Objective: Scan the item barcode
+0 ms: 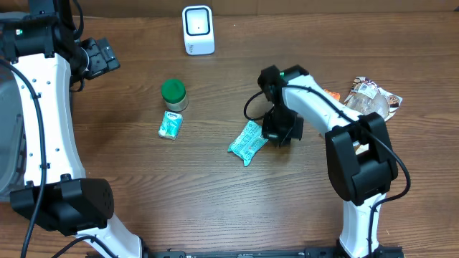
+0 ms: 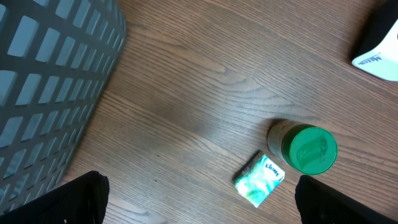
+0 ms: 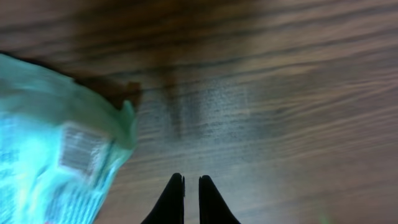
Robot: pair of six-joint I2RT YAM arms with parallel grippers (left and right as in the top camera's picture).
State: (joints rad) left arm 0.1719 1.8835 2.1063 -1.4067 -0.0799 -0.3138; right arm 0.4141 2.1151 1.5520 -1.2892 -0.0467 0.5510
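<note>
The item, a teal packet [image 1: 247, 142], lies flat on the wooden table just left of my right gripper [image 1: 281, 131]. In the right wrist view the teal packet [image 3: 56, 155] fills the left side with its barcode [image 3: 78, 149] facing up. There my right gripper [image 3: 191, 182] points at bare wood beside it, shut with nothing between its tips. The white scanner [image 1: 198, 30] stands at the back of the table, and its corner [image 2: 379, 53] shows in the left wrist view. My left gripper [image 1: 97, 57] hangs at the far left, open and empty [image 2: 202, 205].
A green-lidded jar [image 1: 173, 93] [image 2: 303, 148] stands beside a small tissue pack [image 1: 171, 125] [image 2: 260, 179] left of centre. A grey slatted basket [image 2: 50, 81] sits at the left edge. Crinkled snack bags [image 1: 373, 97] lie at the far right.
</note>
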